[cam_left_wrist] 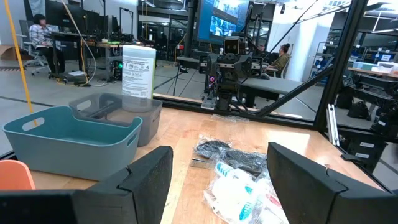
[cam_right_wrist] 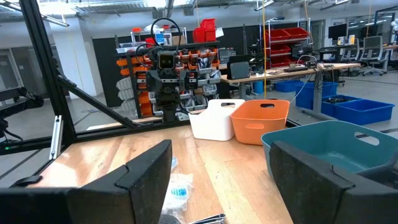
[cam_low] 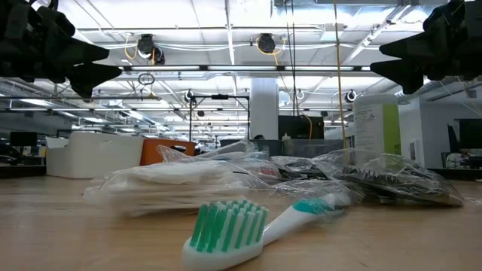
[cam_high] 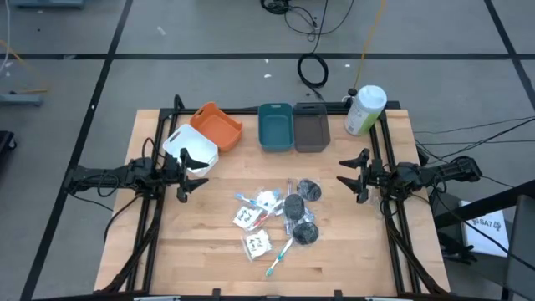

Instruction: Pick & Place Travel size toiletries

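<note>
We see the travel size toiletries [cam_high: 280,219], crinkly clear-wrapped packets, dark discs and a teal-white toothbrush [cam_high: 279,257], heaped on the wooden counter [cam_high: 201,242] near the teal plastic bin [cam_high: 275,127]. They look light and slippery; we judge the stiff toothbrush handle the surest hold. Left gripper [cam_high: 185,170] and right gripper [cam_high: 354,178] flank the heap, jaws apart, empty.

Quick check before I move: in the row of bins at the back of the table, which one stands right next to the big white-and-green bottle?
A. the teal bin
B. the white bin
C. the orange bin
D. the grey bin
D: in the high view the grey bin sits at the row's end, beside the bottle, with the teal bin on its other side.
</note>
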You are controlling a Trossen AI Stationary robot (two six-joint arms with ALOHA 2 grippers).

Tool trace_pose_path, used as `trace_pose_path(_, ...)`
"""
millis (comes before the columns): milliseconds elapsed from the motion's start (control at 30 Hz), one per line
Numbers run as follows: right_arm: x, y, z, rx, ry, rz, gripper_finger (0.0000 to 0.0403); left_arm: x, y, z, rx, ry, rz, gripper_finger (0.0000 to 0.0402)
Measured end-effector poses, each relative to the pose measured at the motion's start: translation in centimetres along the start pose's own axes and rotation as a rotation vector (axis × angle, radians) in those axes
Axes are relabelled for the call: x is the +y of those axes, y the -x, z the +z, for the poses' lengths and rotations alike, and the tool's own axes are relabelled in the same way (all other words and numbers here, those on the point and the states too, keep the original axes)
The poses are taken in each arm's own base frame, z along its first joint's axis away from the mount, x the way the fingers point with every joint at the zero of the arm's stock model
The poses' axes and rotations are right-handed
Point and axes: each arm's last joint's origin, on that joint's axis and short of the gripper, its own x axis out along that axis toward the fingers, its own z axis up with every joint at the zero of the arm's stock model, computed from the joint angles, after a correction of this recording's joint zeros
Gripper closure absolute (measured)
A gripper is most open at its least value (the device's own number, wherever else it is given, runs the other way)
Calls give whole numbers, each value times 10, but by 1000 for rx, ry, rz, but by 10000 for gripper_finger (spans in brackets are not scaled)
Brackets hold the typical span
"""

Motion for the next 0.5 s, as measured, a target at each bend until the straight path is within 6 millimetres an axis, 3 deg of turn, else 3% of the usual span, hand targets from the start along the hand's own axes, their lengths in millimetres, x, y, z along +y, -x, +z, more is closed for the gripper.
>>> trace_pose_path(500,0,0,0,-5,-2,1,147,0,0,0,0,0,0,146)
